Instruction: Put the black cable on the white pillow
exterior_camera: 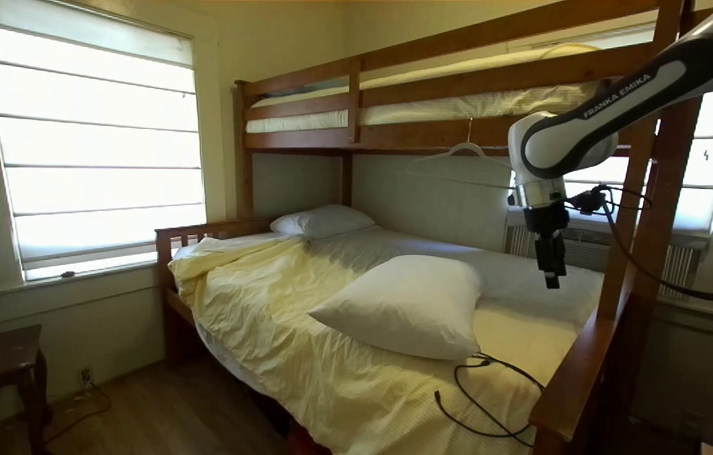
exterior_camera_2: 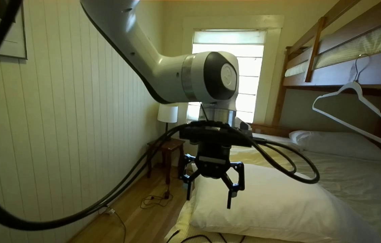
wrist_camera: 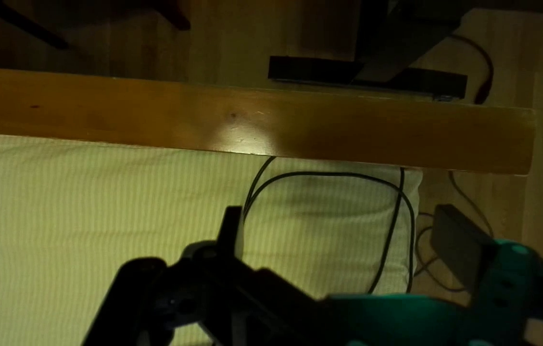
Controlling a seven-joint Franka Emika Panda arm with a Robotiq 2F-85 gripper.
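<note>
Black cable (wrist_camera: 330, 173) well below the pincer (exterior_camera_2: 209, 202)

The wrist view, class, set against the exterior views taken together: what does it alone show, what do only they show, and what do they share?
Only the wrist view: a dark stand on the floor past the bed's end.

Only the exterior views: the white pillow, the second pillow, the white hanger, the lamp and the window.

Shared: the black cable on the yellow cover, the open jaws and, in an exterior view, the wooden rail.
</note>
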